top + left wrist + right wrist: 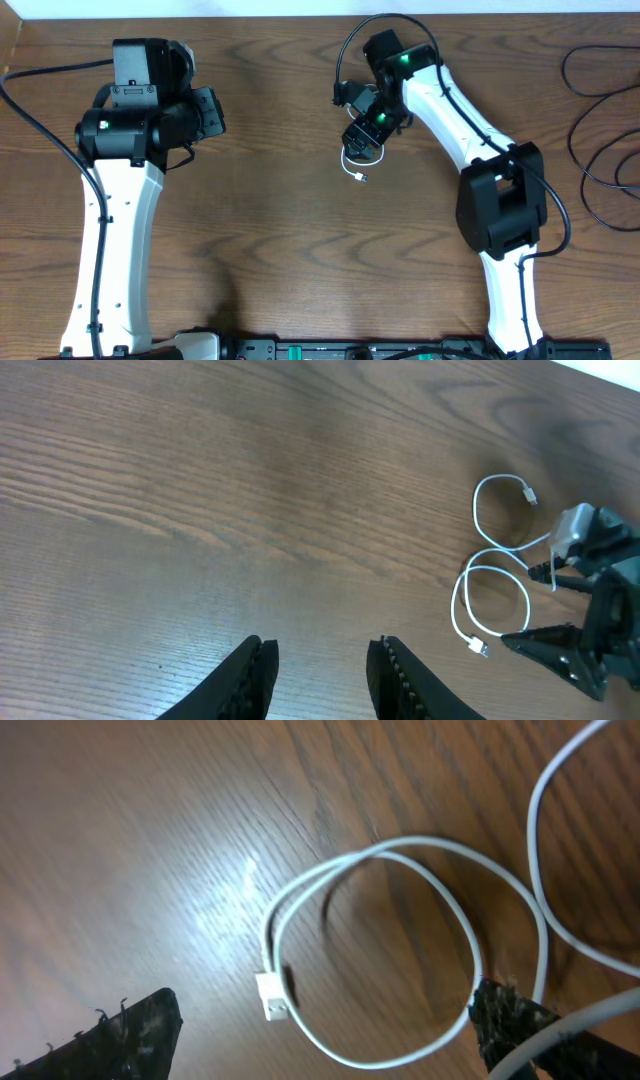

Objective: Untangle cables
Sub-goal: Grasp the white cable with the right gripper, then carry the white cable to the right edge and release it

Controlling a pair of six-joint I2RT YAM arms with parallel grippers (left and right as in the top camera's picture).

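Observation:
The white cable (349, 162) lies in two small loops on the wooden table (280, 230), one connector (362, 178) pointing toward the front. My right gripper (361, 146) hangs low over it and is open wide. In the right wrist view one loop (400, 845) and its white connector (272, 998) lie between the fingers, with the right fingertip (510, 1020) touching the cord. My left gripper (212, 112) is far to the left, open, with only bare wood between its fingers (255, 672). Its camera shows the white cable (457, 605) at the right. I cannot pick out a black cable among the loops.
Long black cord loops (598, 150) lie at the table's right edge, well away from both grippers. A black strip of equipment (380, 350) runs along the front edge between the arm bases. Bare wood lies between the two arms.

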